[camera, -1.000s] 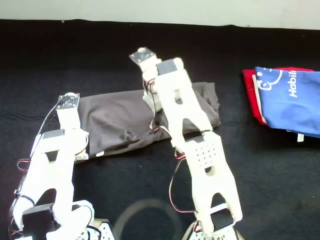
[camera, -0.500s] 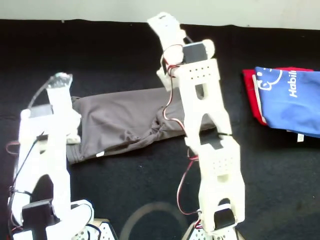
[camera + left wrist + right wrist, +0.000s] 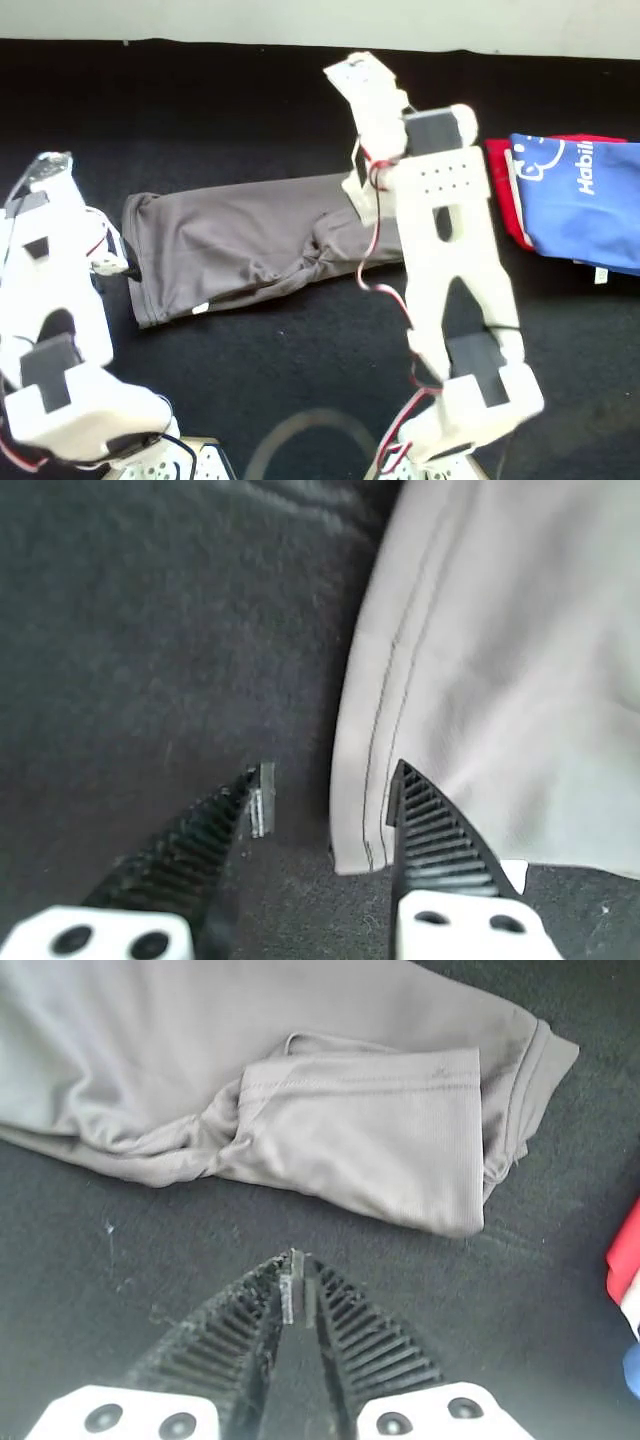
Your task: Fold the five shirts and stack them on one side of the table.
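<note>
Right arm lifted off rumpled grey shirt (image 3: 240, 245); left end effector (image 3: 330, 776) parted, right end effector (image 3: 297, 1263) closed.

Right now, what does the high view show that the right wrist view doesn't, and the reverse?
High view adds: the hem end of the grey fabric shirt, and the blue folded shirt lying on the red folded shirt. Right wrist view adds: the right gripper, jaws shut, over the black table cloth. Both: the grey shirt's crumpled middle fold.
</note>
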Robot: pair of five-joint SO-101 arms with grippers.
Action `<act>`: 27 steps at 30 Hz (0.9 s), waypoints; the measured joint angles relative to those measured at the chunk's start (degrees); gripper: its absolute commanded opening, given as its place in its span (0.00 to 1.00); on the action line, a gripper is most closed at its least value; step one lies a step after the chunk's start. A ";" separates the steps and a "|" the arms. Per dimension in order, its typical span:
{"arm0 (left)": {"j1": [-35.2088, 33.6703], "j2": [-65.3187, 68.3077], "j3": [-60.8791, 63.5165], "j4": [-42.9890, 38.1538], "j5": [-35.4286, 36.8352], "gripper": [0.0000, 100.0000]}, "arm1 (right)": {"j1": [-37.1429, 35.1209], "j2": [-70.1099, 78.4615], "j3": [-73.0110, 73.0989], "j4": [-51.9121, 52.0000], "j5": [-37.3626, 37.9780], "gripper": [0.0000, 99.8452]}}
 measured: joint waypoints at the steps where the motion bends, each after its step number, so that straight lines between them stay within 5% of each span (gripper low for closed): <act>1: 0.35 2.02 -1.23 0.00 0.18 0.20 | 0.00 -1.67 1.32 0.00 0.00 0.14; 17: 8.09 21.27 -17.41 8.18 2.02 0.19 | 0.00 -6.86 5.01 0.00 0.00 0.14; 21: 8.70 25.49 -22.77 12.13 2.02 0.00 | 0.00 -6.86 5.01 0.00 0.00 0.14; 27: 7.56 31.82 -31.03 17.67 1.41 0.01 | 0.00 -11.52 5.19 0.00 0.00 0.13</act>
